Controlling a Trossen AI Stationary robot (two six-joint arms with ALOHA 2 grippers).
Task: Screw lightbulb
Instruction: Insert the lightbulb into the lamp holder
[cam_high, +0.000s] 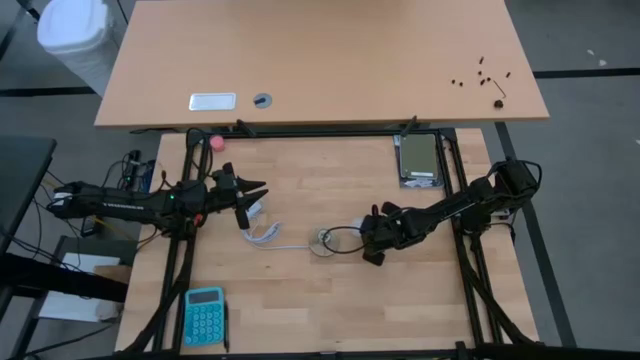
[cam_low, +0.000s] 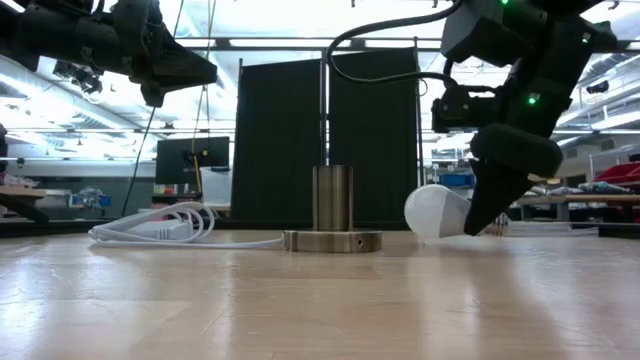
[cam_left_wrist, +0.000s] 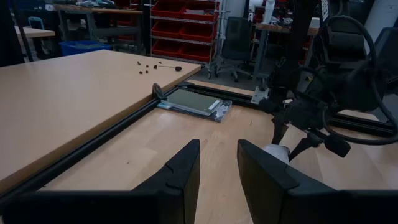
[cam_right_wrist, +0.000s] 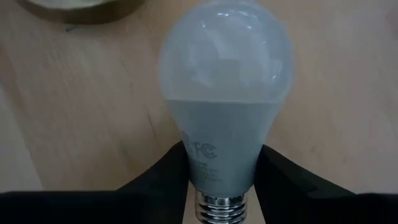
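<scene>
While lying on its side on the wooden table (cam_high: 300, 300), just beside the socket (cam_low: 332, 212), the lightbulb (cam_right_wrist: 225, 99) is pinched at its tapered neck by the right gripper (cam_right_wrist: 222, 163), globe pointing toward the socket and silvery screw base back between the dark fingers (cam_right_wrist: 171, 171). Reads as the pick-up step, grip just made.

To do it well: lift straight up first, keeping the pinch on the neck and not the frosted globe. Turn the wrist until the screw base points down. Centre over the upright metal barrel of the socket before lowering. Lower gently until the thread seats, then twist; a slanted start likely cross-threads. Watch for the smooth neck slipping in the grip.

White cord (cam_high: 265, 236) trails from the socket toward the left side. Left gripper (cam_high: 262, 189) waits raised above that side, fingers drawn close and holding nothing.
</scene>
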